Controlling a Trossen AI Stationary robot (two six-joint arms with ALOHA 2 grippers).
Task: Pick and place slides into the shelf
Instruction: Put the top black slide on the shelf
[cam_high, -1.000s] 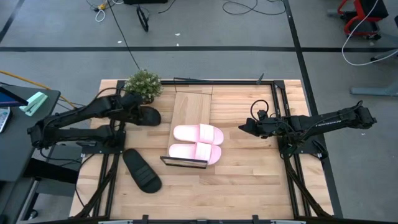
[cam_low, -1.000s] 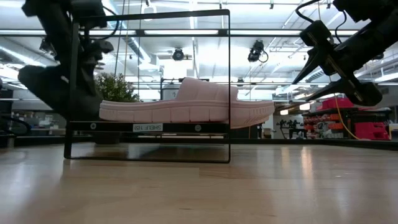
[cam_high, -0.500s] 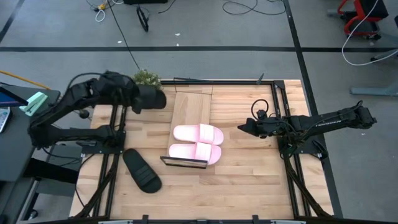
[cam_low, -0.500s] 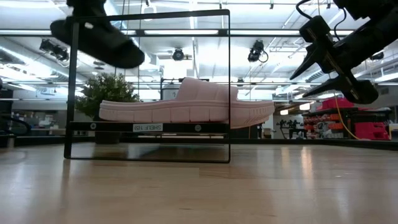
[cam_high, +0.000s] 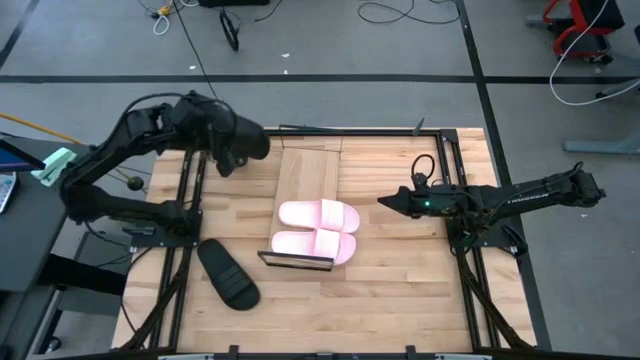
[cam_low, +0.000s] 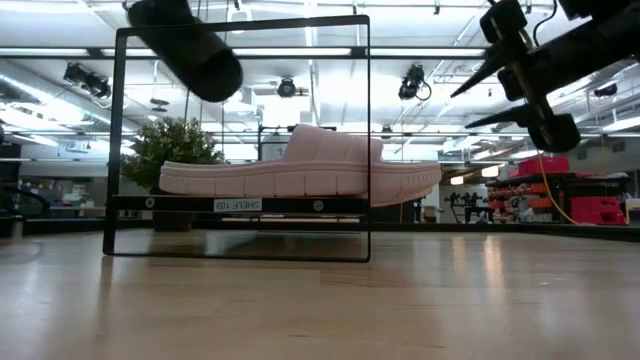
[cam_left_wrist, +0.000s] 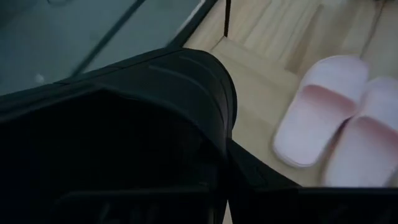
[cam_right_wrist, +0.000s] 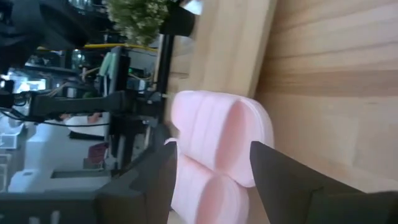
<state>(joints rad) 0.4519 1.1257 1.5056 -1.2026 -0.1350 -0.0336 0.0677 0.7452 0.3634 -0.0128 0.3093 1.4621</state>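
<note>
Two pale pink slides (cam_high: 316, 230) lie side by side on the shelf's light-wood plank (cam_high: 305, 172), soles down, near its front end. High over the table's far left, my left gripper (cam_high: 218, 138) is shut on one black slide (cam_high: 245, 146), which reaches above the shelf's wire frame (cam_low: 118, 140) in the low view. A second black slide (cam_high: 228, 273) lies flat on the table at the near left. To the right of the pink slides, my right gripper (cam_high: 385, 201) hangs open, pointing at them with nothing between its fingers. My left gripper holds the black slide (cam_left_wrist: 186, 81) by its end toward the table's left. The slide itself hides the fingers and the place of contact. The slide is lifted clear of table and shelf. Its free end (cam_low: 215, 75) slants down toward the shelf.
A small potted plant (cam_low: 175, 150) stands at the table's far left, behind the shelf. The shelf's black wire frame ends (cam_high: 296, 262) rise at its near and far ends. Bare tabletop (cam_high: 390, 300) lies near and right of the shelf.
My left gripper has risen steeply from the table's far left with the black slide, rolling its wrist. The slide, which hung low beside the shelf's frame, now sits above the frame's top, turned toward the shelf. My right gripper has tipped up a little.
</note>
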